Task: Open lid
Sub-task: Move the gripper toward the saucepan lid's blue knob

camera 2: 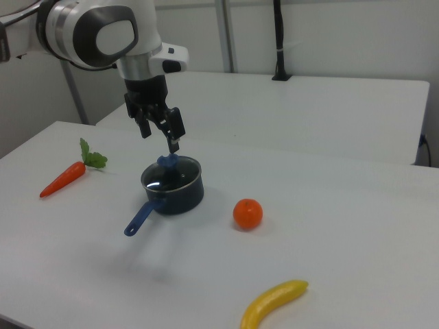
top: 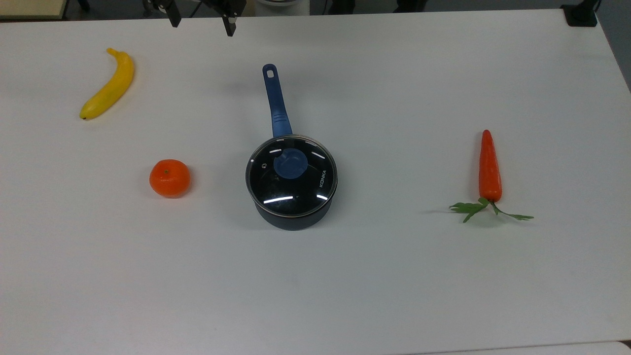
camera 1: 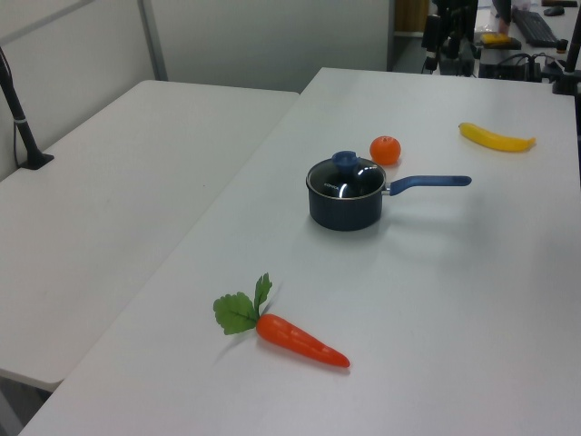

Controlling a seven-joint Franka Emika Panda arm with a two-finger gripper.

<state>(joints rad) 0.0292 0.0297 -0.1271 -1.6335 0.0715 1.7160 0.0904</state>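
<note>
I see the lid seated on the saucepan mid-worktop, my gripper high up and off to the side of it, fingers spread wide, gripping nothing, banana toward a corner.

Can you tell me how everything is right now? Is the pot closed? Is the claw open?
lid: on the saucepan, shut, sitting flat.
saucepan: upright on the table, covered.
claw: open, holding nothing, away from the lid's knob.
banana: lying on the table, whole, unpeeled.
orange: resting on the table, whole.
carrot: lying flat, leaves still attached.
</note>
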